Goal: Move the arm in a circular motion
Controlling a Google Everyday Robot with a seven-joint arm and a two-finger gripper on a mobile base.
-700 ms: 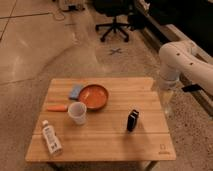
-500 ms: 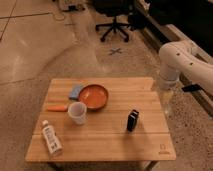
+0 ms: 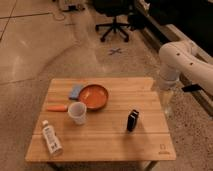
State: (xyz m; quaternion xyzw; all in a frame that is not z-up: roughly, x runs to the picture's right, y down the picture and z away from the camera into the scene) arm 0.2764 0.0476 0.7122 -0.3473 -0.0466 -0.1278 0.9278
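The glossy white arm (image 3: 184, 59) of thick rounded segments comes in from the right edge and bends down beside the wooden table's (image 3: 145, 137) right edge. It ends in the gripper (image 3: 167, 104), a narrow pale tip that hangs just off the table's right side, level with the orange bowl (image 3: 94, 95). The gripper holds nothing that I can see.
On the table are the orange bowl, a blue sponge (image 3: 76, 91), an orange-handled tool (image 3: 57, 107), a white cup (image 3: 77, 113), a white bottle (image 3: 51, 137) lying at front left, and a small black upright object (image 3: 132, 120). A black office chair (image 3: 116, 20) stands behind.
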